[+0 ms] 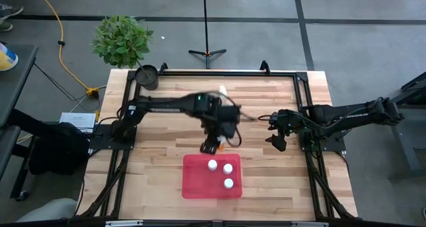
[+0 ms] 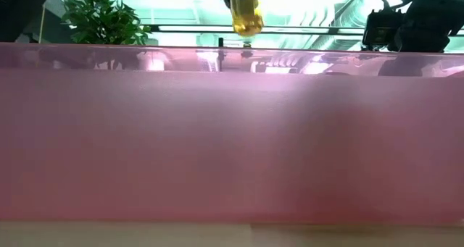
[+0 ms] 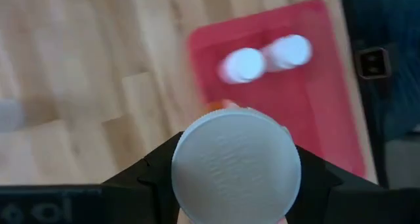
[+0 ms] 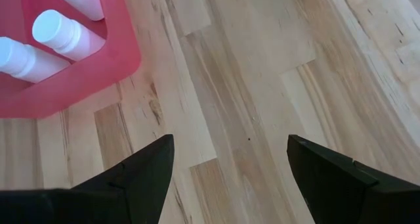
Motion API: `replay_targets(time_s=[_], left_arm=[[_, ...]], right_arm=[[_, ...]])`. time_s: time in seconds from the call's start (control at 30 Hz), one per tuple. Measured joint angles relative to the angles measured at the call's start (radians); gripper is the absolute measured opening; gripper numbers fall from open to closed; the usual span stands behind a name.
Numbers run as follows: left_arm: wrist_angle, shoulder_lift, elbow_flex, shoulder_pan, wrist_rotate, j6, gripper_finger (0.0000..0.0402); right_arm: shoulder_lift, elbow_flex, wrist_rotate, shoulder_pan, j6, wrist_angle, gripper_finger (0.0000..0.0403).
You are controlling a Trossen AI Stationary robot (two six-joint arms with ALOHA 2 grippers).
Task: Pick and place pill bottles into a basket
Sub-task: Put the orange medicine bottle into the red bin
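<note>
Your left gripper clamping a round-capped orange bottle just beside the glossy red tray, three white-capped bottles inside it, right gripper spread wide over bare wood near the tray.

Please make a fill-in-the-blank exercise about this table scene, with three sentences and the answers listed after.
1. The number of pill bottles standing inside the red basket is ____.
2. The left claw is shut on a pill bottle whose cap is ____ in colour.
3. The right claw hangs over bare table wood with its fingers ____.

Missing words: three; white; open
</note>
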Motion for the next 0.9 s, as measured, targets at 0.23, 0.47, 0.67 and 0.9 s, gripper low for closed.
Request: replay_targets(time_s=[0.23, 0.47, 0.67, 0.9], left_arm=[[0.002, 0.0, -0.001, -0.141, -0.016, -0.027, 0.0226], [0.023, 0.0, -0.001, -0.253, -0.071, -0.071, 0.0234], [0.102, 0.0, -0.055, -0.327, -0.092, -0.09, 0.0226], [0.203, 0.002, -0.202, -0.375, -0.129, -0.117, 0.023]], right_arm=[[0.0, 0.0, 0.0, 0.0, 0.011, 0.002, 0.0287], [0.0, 0.0, 0.001, 0.0, 0.011, 0.009, 0.0287], [0.0, 0.0, 0.003, 0.0, 0.011, 0.018, 0.0287], [0.0, 0.0, 0.007, 0.0, 0.011, 0.023, 0.0287]])
